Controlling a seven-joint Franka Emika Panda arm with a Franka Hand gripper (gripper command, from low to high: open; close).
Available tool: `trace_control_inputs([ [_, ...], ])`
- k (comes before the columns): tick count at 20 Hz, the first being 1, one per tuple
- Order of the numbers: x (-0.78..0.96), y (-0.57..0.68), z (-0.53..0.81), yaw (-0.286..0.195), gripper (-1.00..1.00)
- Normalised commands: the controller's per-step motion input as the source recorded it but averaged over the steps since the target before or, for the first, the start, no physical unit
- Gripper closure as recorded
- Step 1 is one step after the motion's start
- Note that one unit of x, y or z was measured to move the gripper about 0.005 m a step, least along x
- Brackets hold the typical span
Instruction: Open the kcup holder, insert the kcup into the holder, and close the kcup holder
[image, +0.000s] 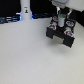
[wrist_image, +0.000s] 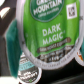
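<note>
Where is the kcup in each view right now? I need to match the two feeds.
Exterior view: the kcup is small, at the gripper, above the kcup holder, toward the exterior view's right.
Wrist view: its green lid fills most of the picture.
Shared landmark: the green lid.

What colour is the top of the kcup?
Green, with white lettering; the kcup shows best in the wrist view.
</note>
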Motion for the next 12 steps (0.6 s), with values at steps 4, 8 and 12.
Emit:
trace_control_inputs([
  [4,0.04,0.05,-0.14,0.013,1.0],
  [8,0.04,0.04,-0.08,0.007,1.0],
  [12,0.07,0.17,0.05,0.005,1.0],
])
